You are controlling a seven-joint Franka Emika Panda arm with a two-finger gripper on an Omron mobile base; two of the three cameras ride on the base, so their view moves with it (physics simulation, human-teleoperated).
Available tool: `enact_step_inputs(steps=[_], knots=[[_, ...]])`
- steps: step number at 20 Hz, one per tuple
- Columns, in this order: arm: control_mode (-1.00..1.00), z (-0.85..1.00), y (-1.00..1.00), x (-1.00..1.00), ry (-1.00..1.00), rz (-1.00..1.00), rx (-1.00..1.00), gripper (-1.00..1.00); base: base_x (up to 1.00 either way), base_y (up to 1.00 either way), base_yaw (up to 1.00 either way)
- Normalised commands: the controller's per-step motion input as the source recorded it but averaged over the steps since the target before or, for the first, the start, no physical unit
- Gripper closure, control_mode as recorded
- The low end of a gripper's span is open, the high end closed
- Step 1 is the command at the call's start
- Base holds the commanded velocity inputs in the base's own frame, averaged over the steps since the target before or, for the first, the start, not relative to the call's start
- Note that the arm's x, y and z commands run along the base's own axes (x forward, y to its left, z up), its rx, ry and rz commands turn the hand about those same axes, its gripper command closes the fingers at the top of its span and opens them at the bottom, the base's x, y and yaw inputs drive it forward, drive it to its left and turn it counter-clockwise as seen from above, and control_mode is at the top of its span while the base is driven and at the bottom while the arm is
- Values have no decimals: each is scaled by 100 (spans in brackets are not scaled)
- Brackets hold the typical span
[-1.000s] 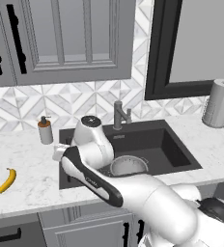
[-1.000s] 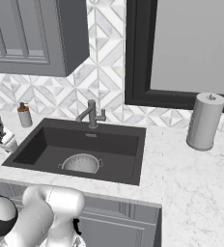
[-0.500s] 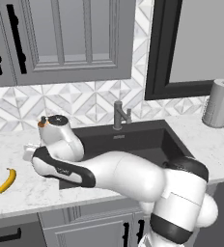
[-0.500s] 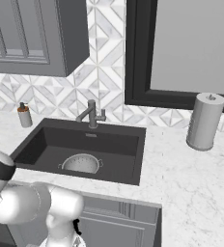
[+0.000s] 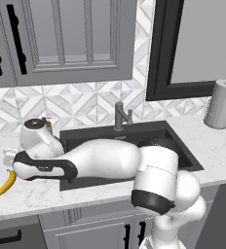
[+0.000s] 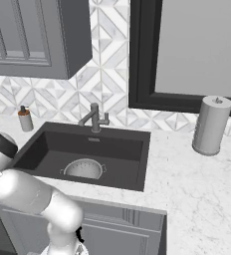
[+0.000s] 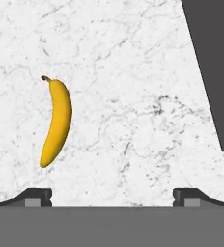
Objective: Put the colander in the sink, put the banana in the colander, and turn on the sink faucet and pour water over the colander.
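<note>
One step of the task looks already done: the colander [image 6: 84,168] sits on the floor of the black sink [image 6: 43,149], with nothing inside it. The step in hand is the second one, to fetch the banana [image 7: 57,123].

The banana lies flat on the white marble surface [image 7: 133,96], to the left of the sink and well apart from the colander. In the left base view the arm reaches over that side, and the tool [image 5: 10,163] hovers just above the banana's upper end. In the hand view the tool [image 7: 112,197] has its two tips spread wide, and nothing is between them. The banana lies off to the left there, above the left tip, not in the middle of the gap.

Next, I think, the tool must shift sideways until the banana is centred between the tips, then go down and close across its narrow body. The faucet [image 6: 94,117] is for later.
</note>
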Motion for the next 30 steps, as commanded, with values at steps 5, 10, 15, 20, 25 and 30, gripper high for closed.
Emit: enact_step_inputs(steps=[5,10,15,20,25,30], knots=[[-100,-21,40,9,0,0,-2,-100,0,0,0],[-100,-19,34,13,4,0,-1,-100,0,0,0],[-100,-32,27,7,4,0,-3,-100,0,0,0],[-100,-44,10,5,0,0,-6,-100,0,0,0],[-100,-37,13,29,0,0,-2,-100,0,0,0],[-100,-23,24,45,0,0,0,-100,0,0,0]])
